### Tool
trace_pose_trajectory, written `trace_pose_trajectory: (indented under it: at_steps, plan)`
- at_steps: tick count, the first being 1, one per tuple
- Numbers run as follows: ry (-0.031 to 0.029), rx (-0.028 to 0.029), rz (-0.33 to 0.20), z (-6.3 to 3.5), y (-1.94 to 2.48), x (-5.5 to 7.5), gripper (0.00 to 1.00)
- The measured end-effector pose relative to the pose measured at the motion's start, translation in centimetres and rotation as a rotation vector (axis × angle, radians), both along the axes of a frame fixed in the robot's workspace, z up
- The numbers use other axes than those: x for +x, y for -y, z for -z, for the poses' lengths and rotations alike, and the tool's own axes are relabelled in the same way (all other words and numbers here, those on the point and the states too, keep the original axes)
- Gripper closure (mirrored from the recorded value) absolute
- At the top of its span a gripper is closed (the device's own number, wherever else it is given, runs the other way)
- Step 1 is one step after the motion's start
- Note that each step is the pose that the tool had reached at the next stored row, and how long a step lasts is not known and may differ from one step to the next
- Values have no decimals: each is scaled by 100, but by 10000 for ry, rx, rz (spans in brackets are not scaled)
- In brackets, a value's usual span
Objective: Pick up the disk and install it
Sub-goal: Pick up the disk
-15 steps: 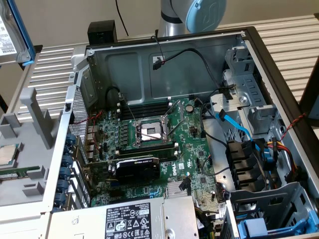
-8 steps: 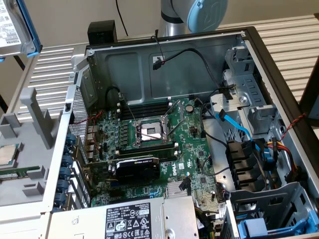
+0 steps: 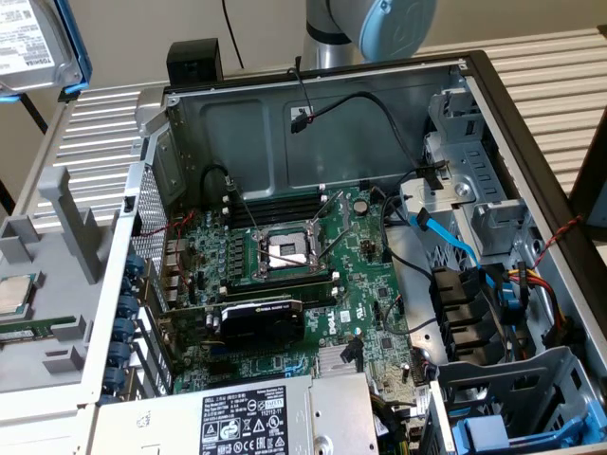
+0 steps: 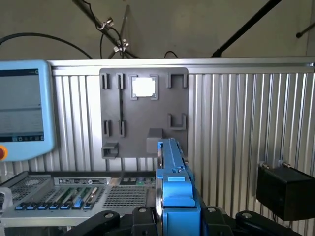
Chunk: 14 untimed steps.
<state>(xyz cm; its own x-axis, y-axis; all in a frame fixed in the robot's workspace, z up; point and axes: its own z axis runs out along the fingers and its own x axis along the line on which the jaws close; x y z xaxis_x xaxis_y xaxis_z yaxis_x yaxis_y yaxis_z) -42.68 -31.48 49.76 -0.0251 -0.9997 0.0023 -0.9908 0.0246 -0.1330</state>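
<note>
Claw (image 4: 176, 223) sits closest to the wrist camera, black fingers pinching the disk (image 4: 174, 189) by its blue carrier, disk edge-on and upright between them. Exterior view: disk hangs in the air at the far left, label toward the camera, above the worktop (image 3: 104, 133) and outside the computer case (image 3: 285, 123).

Risks, my read, big to small:
- Case is open and crowded; its rim and walls leave a tight way in, so a tilted disk could knock the sheet metal.
- Motherboard (image 3: 285, 284) lies bare, processor socket (image 3: 285, 251) uncovered. A dropped disk could land on it.
- Drive cage (image 3: 474, 209) on the exterior view's right has loose leads near it: blue data cable (image 3: 450, 237) and red and yellow power wires (image 3: 550, 284). These could snag or get trapped under the carrier.
- Grip looks to be on plastic, on a narrow span, so the disk could pivot or slip.

Surface: ribbed aluminium worktop, grooves running its length, looks hard and slick. Grey holder plate (image 3: 57, 246) lies on it left of the case, small processor chip (image 3: 11, 292) seated in it.

Room: plain beige wall, teach pendant (image 4: 22, 105) hung nearby, black box (image 4: 284, 191) at the worktop edge, cables and a stand pole (image 4: 246, 24) behind.
</note>
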Motion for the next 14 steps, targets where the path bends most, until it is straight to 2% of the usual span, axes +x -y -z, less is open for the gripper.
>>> trace_pose_trajectory:
  at_steps: [10,14]
  plan:
    - [-13,2,-14,-219,129,340,63]
    - [-28,3,-13,-292,204,486,63]
